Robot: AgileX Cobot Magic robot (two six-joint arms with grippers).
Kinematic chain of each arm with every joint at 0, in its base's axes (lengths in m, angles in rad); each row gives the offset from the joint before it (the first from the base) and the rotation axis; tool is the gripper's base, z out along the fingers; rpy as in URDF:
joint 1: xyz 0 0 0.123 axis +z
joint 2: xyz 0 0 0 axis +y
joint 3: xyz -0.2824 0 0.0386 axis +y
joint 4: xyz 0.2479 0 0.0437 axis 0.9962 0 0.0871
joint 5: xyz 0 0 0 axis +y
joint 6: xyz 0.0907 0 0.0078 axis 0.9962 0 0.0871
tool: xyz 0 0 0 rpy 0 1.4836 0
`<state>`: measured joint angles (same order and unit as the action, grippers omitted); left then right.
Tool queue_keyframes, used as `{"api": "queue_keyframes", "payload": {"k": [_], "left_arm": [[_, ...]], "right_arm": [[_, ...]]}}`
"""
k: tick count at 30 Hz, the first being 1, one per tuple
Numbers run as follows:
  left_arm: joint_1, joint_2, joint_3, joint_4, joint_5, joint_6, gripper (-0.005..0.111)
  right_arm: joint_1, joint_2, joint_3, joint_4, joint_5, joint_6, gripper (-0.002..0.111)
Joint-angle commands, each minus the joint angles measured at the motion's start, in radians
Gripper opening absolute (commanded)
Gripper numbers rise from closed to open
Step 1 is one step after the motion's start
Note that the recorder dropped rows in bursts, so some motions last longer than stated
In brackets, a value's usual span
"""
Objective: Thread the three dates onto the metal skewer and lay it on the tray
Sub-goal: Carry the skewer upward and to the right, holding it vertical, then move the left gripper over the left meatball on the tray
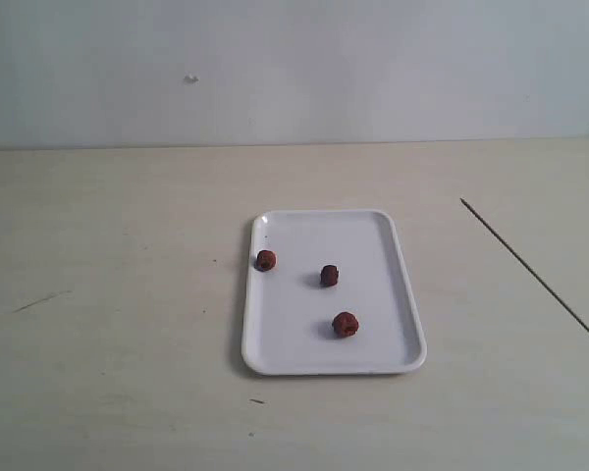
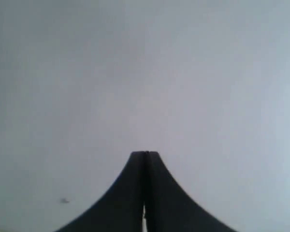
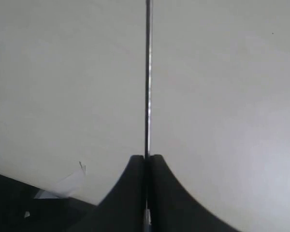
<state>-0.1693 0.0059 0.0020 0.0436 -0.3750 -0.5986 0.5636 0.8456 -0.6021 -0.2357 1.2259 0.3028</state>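
Three dates point(image 1: 329, 276) on tray point(image 1: 373, 294) — skewer point(image 1: 534, 275) right

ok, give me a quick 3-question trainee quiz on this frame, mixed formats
1. Multiple choice: how many of the three dates lie on the tray? A: all three. B: two. C: none.
2. True or false: the left gripper holds a date.
3. Fill in: the right gripper is shut on the ____.

Key
1. A.
2. False: its jaws are shut on nothing.
3. metal skewer, which also shows as a thin slanted line right of the tray in the exterior view.
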Motion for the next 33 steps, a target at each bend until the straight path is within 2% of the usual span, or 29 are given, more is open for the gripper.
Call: {"api": "queue_keyframes", "payload": {"k": [1,5,11,14,18,19,23,25,28,30,33], "left_arm": [[0.001,0.005,-0.063,-0.002,-0.071,-0.155,0.000],[0.001,0.161,-0.265,0.010,0.114,-0.126,0.000],[-0.001,0.609,-0.629,0.192,0.278,-0.089,0.000],[-0.019,0.866,-0.831,0.226,0.480,-0.077,0.000],[-0.104,1.165,-1.080,0.229,0.849,0.083,0.002],[-0.158,1.306,-1.185,0.222,1.001,0.131,0.003],[-0.329,1.655,-1.459,0.219,1.235,0.178,0.004],[-0.388,1.814,-1.584,0.217,1.329,0.178,0.004],[-0.429,1.970,-1.723,0.204,1.465,0.178,0.004],[-0.448,2.094,-1.870,0.178,1.596,0.178,0.004],[-0.448,2.234,-2.041,0.040,1.596,0.181,0.004]], "right_arm": [[0.001,-0.008,0.004,0.001,-0.005,-0.007,0.000],[0.001,-0.008,0.004,0.001,-0.005,-0.007,0.000],[0.001,-0.008,0.004,-0.001,-0.005,-0.007,0.000],[0.001,-0.008,0.004,-0.001,-0.005,-0.007,0.000],[0.001,-0.008,0.004,-0.005,-0.005,-0.007,0.000],[0.001,-0.008,0.004,-0.001,-0.007,-0.007,0.000],[0.001,-0.008,0.004,0.012,-0.009,-0.012,0.000],[0.001,-0.008,0.004,0.012,-0.009,-0.012,0.000],[0.001,-0.008,0.004,0.012,-0.009,-0.012,0.000],[0.001,-0.008,0.004,0.017,-0.009,-0.012,0.000],[0.001,-0.008,0.004,0.024,-0.009,-0.012,0.000]]}}
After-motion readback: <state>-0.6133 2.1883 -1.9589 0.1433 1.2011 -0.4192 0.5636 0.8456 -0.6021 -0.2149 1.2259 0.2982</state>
